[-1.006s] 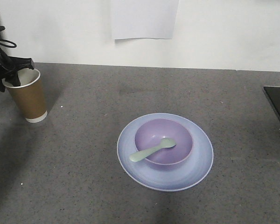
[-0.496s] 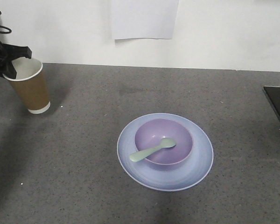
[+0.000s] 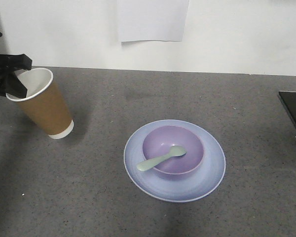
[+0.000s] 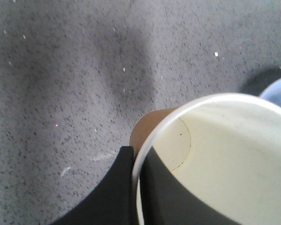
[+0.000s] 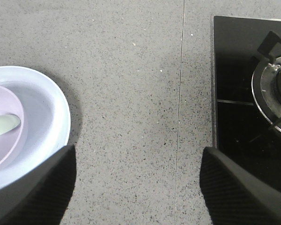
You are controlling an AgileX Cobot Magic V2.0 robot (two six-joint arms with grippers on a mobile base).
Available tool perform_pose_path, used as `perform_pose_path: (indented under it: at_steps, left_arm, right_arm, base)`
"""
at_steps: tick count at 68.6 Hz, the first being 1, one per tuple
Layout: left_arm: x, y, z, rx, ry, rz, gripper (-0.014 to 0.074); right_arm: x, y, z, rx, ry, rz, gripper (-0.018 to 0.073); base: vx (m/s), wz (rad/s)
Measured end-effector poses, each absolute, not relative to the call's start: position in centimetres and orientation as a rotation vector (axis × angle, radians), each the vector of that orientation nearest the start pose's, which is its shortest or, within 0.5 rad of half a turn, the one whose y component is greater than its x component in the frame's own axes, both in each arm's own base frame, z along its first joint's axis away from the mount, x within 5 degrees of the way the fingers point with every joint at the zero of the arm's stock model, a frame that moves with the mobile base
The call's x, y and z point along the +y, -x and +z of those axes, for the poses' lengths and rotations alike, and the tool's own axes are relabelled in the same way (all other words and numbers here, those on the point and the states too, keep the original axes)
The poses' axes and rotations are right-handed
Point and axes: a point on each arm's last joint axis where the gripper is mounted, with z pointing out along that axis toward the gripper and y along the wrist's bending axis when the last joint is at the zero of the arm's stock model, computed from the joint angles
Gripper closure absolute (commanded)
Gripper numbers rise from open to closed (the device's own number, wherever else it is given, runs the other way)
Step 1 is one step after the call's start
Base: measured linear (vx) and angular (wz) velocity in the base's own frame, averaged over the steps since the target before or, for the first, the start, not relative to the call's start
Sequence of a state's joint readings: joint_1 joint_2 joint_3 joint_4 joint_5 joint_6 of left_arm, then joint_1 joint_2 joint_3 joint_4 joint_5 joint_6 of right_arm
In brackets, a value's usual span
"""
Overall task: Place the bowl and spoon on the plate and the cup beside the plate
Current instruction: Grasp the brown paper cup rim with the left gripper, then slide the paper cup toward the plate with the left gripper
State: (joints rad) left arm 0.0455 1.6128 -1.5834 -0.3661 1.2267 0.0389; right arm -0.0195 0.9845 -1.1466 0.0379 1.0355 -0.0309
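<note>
The left gripper [image 3: 17, 74] pinches the rim of the cup [image 3: 44, 106], one finger inside and one outside, holding it tilted above the counter [image 3: 138, 94] well left of the plate [image 3: 209, 170]. The bowl [image 3: 187, 140] sits on the plate with the spoon [image 3: 160, 159] in it, and the right gripper [image 5: 136, 187] hangs spread beside the plate

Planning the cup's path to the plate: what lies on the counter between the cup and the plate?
Nothing. In the front-facing view the stretch between the cup, pinched at its rim by the left end effector, and the plate is bare grey countertop.
</note>
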Motion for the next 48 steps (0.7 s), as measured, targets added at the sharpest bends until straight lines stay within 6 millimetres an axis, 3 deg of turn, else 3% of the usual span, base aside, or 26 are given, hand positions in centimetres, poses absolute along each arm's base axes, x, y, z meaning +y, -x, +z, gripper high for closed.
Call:
perform_pose_path:
  at_steps: [16, 48]
  left_arm:
    - [-5.1, -31.8, 35.4, 2.709, -0.056, -0.508, 0.0604]
    - [-9.9, -31.5, 34.2, 2.736, -0.233, -0.473, 0.0604]
  right_arm:
    - [0.0, -17.8, 39.9, 2.348, 0.005, 0.028, 0.0017]
    - [0.0, -17.8, 39.9, 2.348, 0.005, 0.032, 0.0017]
  base:
    - [0.00, 0.00]
    - [0.00, 0.00]
